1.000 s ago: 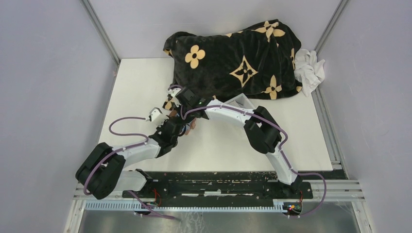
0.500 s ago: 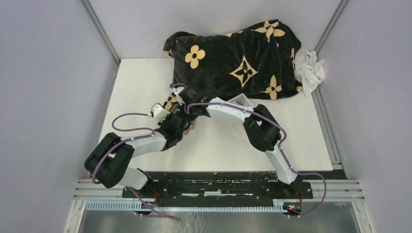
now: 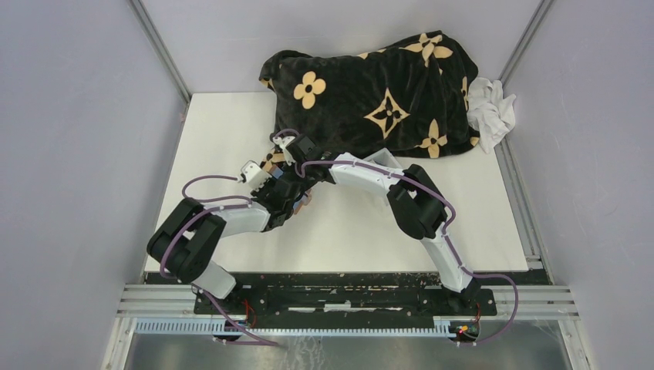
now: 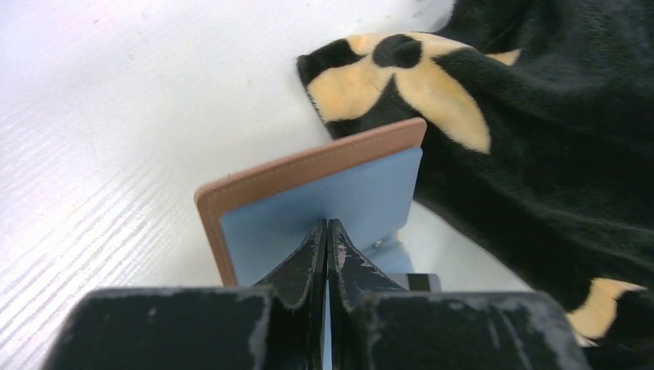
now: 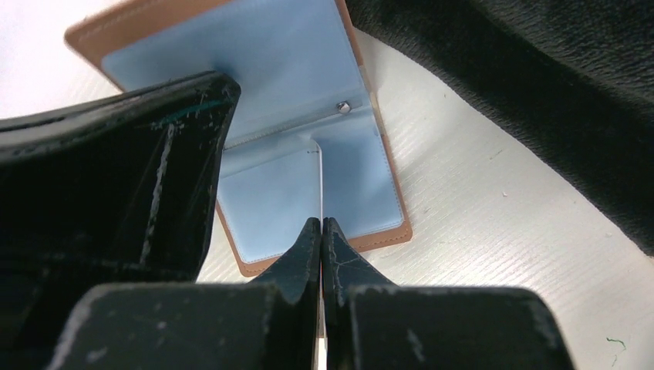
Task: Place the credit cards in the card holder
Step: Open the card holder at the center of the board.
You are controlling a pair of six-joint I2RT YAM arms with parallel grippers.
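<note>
The card holder [image 5: 254, 85] is a brown leather wallet with pale blue sleeves. It lies open on the white table beside the blanket; a sliver of brown shows under the arms in the top view [image 3: 307, 200]. One half stands raised in the left wrist view [image 4: 308, 171]. My left gripper [image 4: 326, 225] is shut on a thin pale blue sheet of the holder, seen edge-on. My right gripper [image 5: 321, 222] is shut on a thin pale credit card [image 5: 321, 181], edge-on over the lower sleeve. This card has a dark stripe [image 4: 416, 281]. Both grippers meet in the top view [image 3: 284, 183].
A black blanket with tan flowers [image 3: 378, 96] lies at the back, its edge touching the holder's far side [image 4: 540, 139]. A white cloth [image 3: 492, 112] sits at the back right. Bare white table [image 3: 216, 139] lies to the left.
The left arm's elbow has swung right and forward, pushing its gripper a little farther towards the blanket. The right gripper has shifted slightly right and back with it.
</note>
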